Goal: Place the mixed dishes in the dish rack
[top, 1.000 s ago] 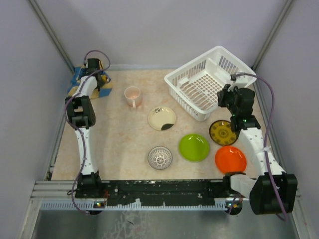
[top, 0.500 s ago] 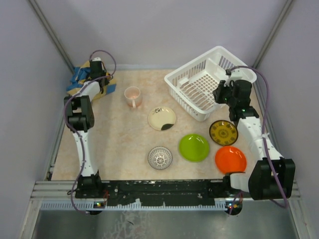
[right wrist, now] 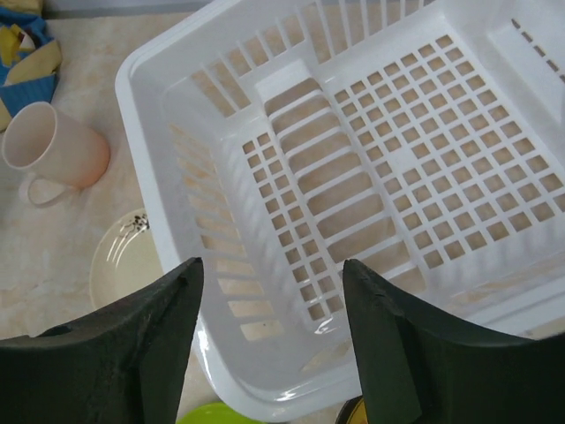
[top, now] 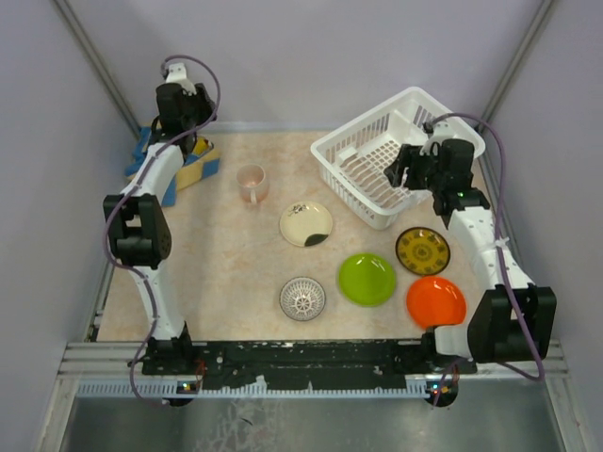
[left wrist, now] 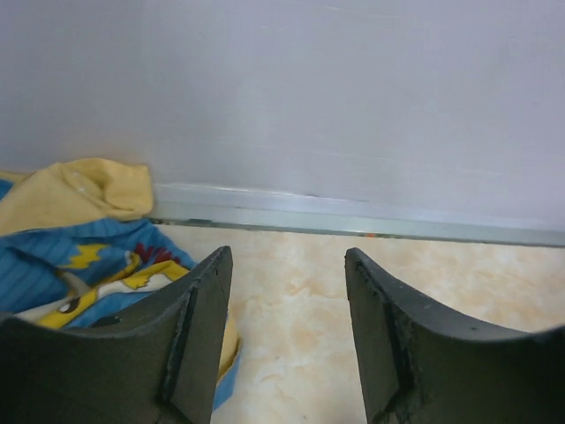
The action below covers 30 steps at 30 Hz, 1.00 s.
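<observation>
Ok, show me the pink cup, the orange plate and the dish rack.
pink cup [top: 252, 179], top view, on its open mouth.
orange plate [top: 436, 301], top view, middle of the plate.
dish rack [top: 377, 158], top view, on its bare lattice floor.

From high behind we overlook the table [top: 236, 254], left wrist raised by the cloth [left wrist: 62, 256] facing the wall [left wrist: 353, 106], right wrist close over the dish rack [right wrist: 163, 42], both shared overhead.

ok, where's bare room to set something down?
Widest bare patch: left side of table, between cloth, pink cup and white patterned bowl. Smaller one: far edge between cup and dish rack. Rack itself empty. Crowded near-right: lime-green plate, brown-yellow plate, orange plate packed before the rack.
</observation>
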### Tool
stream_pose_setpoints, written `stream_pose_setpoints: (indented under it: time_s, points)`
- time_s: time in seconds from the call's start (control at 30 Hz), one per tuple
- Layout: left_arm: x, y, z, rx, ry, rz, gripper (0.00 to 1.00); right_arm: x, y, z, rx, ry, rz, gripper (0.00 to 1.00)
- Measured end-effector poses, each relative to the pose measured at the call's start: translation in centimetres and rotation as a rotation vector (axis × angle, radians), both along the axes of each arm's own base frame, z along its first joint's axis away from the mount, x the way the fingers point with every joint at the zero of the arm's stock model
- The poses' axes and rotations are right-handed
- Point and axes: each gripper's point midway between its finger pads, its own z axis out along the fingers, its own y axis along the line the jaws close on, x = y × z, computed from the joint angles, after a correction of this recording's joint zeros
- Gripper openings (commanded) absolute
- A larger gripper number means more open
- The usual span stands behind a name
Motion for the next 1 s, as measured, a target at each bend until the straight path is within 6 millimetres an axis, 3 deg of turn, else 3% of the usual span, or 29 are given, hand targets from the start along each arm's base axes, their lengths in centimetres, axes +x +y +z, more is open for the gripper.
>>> stream_pose_setpoints:
  time_s: [0.03,0.07,0.17,0.2,0.23,0.27,0.3,0.53,0.67,0.8,0.93,1.0]
  points:
    - [-0.1,-0.4,0.3,-0.011,-0.006,-0.022,0.61,0.1,0.0,0.0,0.004,0.009,-0.001,0.78]
    - [-0.2,-0.9,0.7,-0.025,-0.014,-0.055,0.61,0.1,0.1,0.0,0.01,0.018,-0.004,0.95]
    - [-0.9,-2.8,1.1,-0.078,-0.027,-0.163,0.63,0.0,0.2,0.5,0.031,0.032,-0.013,1.0]
    - [-1.3,-3.6,1.1,-0.097,-0.031,-0.21,0.68,0.0,0.3,0.9,0.044,0.032,-0.012,1.0]
    - [-1.7,-4.5,1.2,-0.118,-0.036,-0.258,0.86,-0.1,0.5,1.2,0.057,0.031,-0.006,1.0]
    - [-2.1,-5.4,1.3,-0.135,-0.04,-0.304,0.98,-0.1,0.9,1.7,0.079,0.025,0.006,1.0]
    - [-2.5,-6.2,1.5,-0.147,-0.051,-0.349,1.0,-0.2,1.2,2.1,0.098,0.02,0.019,1.0]
    - [-6.8,-11.7,3.7,-0.313,-0.165,-0.663,1.0,-2.7,4.2,7.8,0.384,-0.116,0.155,1.0]
    - [-8.5,-14.3,4.5,-0.387,-0.138,-0.768,1.0,-5.0,4.1,10.2,0.534,-0.202,0.236,1.0]
    - [-9.0,-18.6,6.5,-0.316,-0.134,-0.815,1.0,-5.2,3.7,10.2,0.559,-0.169,0.227,0.99]
    - [-10.0,-23.2,7.8,-0.308,-0.119,-0.854,1.0,-4.4,2.5,9.2,0.507,-0.088,0.123,0.86]
    - [-9.0,-24.4,7.7,-0.297,-0.101,-0.849,1.0,-3.8,1.4,8.8,0.468,-0.053,0.056,0.82]
